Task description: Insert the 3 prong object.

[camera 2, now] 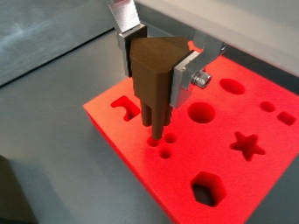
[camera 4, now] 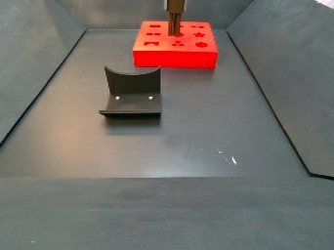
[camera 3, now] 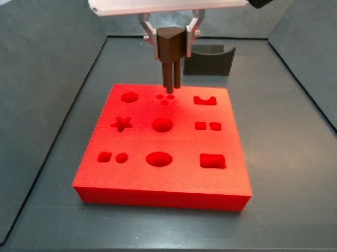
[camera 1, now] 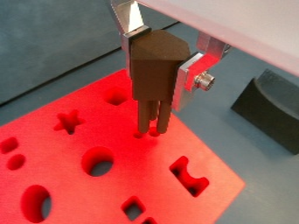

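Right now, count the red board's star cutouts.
1. The star cutout sits in the red board beside its middle round hole; the gripper, over the board holding the 3 prong object, hides none.

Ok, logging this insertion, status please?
Gripper shut on 3 prong object, above red board. Prongs at three small holes. Nothing in the way.

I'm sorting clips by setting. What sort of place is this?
Likely a robot test cell for insertion trials: dark walled floor, a red board of shaped holes, the end effector holding the 3 prong object over it, and the fixture.
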Controlling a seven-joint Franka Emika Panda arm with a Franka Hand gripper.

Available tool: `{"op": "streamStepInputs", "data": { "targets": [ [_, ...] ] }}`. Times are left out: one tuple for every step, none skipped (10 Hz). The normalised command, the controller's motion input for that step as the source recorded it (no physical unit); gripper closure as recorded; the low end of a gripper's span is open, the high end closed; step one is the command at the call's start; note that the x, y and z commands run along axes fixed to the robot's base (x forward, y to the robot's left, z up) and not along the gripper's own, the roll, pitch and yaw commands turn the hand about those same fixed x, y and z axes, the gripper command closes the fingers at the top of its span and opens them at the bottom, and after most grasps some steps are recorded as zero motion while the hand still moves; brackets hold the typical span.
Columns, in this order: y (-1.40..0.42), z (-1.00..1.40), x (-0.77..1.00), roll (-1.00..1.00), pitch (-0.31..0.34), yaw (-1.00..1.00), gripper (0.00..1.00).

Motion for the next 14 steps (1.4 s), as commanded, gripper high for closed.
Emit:
{"op": "streamStepInputs", "data": {
  "targets": [
    [0.0,-0.01,0.0,0.04,0.0,0.0,1.0],
    [0.0,-0.14,-0.11,-0.02,0.0,0.0,1.0],
    [0.0,-0.29,-0.13,-0.09,0.0,0.0,1.0],
    [0.0,-0.41,-0.04,-0.08,-0.006,0.02,1.0],
    [0.0,-0.37,0.0,-0.03,0.0,0.23,1.0],
    [0.0,-0.25,0.24,0.0,0.0,0.5,1.0],
    [0.06,-0.13,0.25,0.05,0.0,0.58,1.0],
    [0.05,-0.13,0.01,0.03,0.0,0.53,1.0],
    [0.0,-0.09,-0.14,0.03,-0.09,0.51,1.0],
    [0.0,0.0,-0.15,0.06,-0.146,0.62,1.0],
    [-0.01,0.0,-0.12,0.07,-0.13,0.66,1.0],
    [-0.12,0.0,-0.15,0.06,-0.116,0.58,1.0],
    [-0.14,-0.01,0.0,0.06,-0.04,0.12,1.0],
    [-0.17,-0.13,0.0,0.09,-0.039,0.0,1.0]
  ]
}}
